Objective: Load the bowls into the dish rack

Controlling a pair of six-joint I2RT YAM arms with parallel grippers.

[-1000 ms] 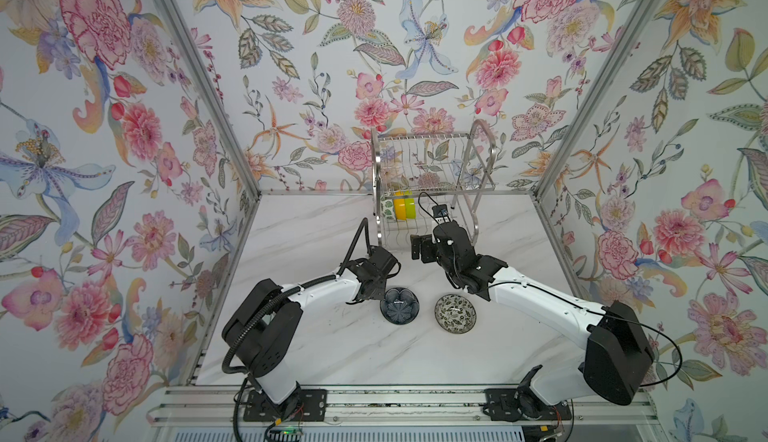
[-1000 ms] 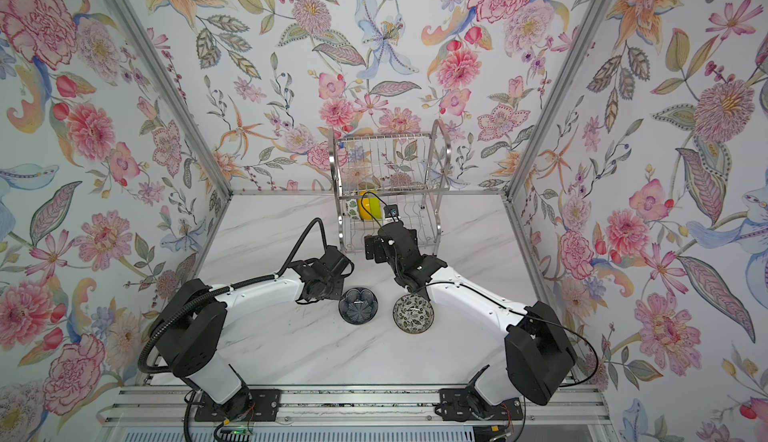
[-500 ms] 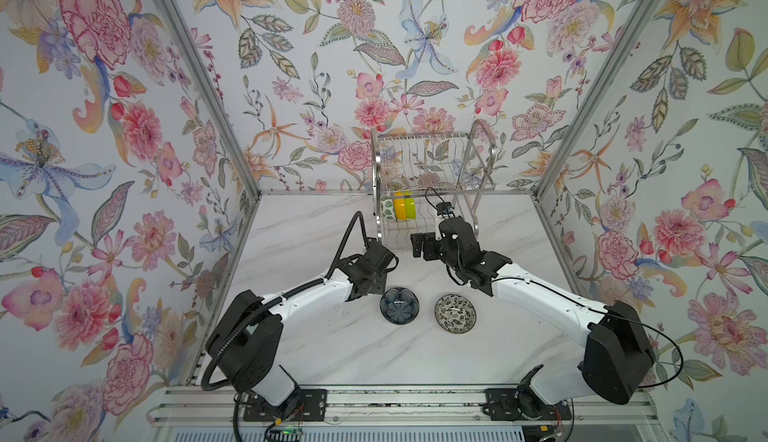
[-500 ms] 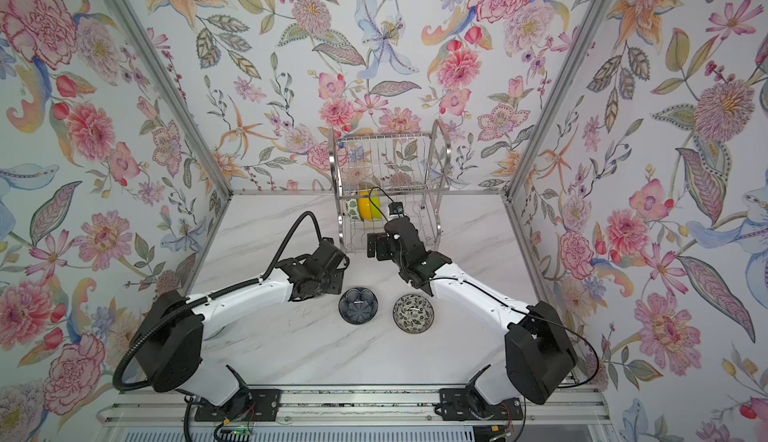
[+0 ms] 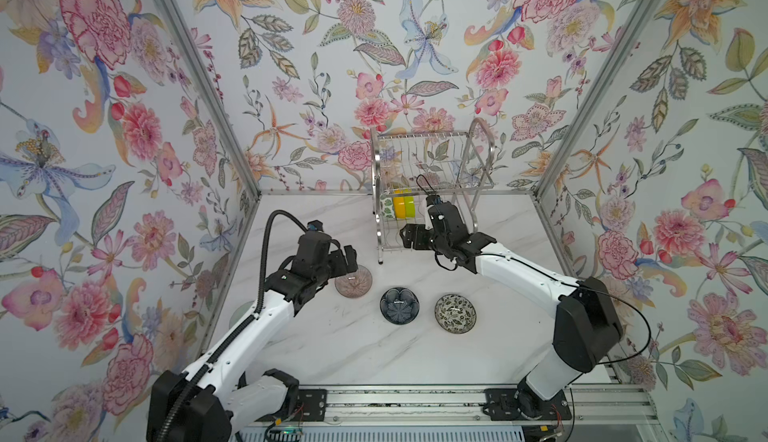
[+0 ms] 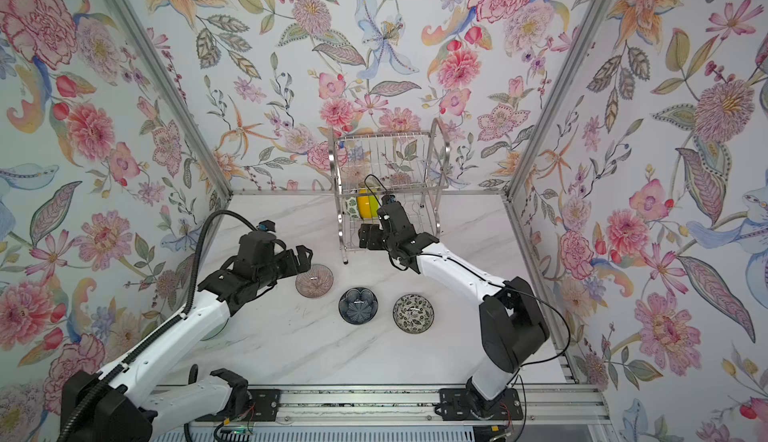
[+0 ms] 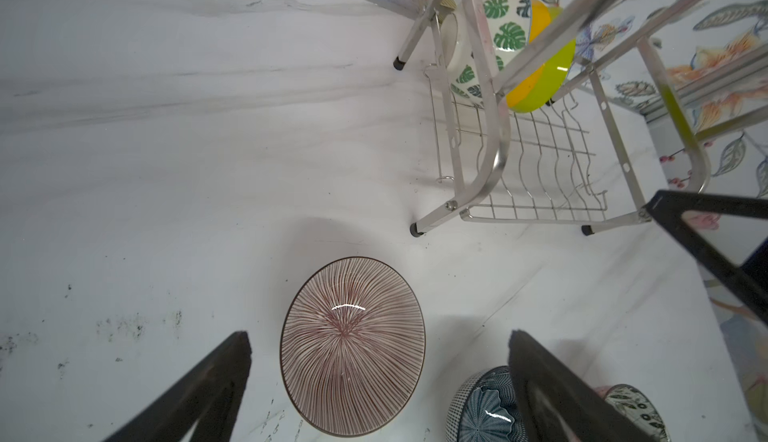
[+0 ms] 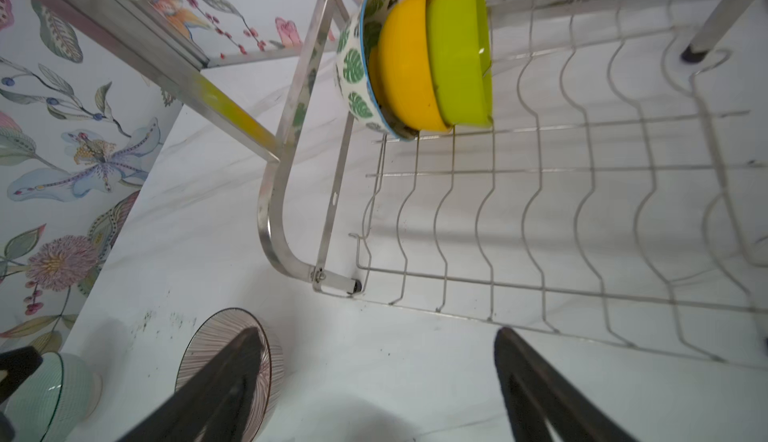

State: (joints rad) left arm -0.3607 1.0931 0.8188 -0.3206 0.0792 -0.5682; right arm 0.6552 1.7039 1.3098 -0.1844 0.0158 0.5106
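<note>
Over the pink bowl on the counter, our L claw gaped wide, empty. R claw, likewise open w/ nothing held, hung by the rack, whose lower shelf held 3 bowls. We judged the glossy rim could slip, or the close arms clash.

Bowls in rack — others before it

Tbl: rack; pink, blue, floral, prob. pale-green bowl.

The left gripper straddled the pink ribbed bowl on the desk, jaws spread, seemingly not touching it; the dish rack stood near.
</note>
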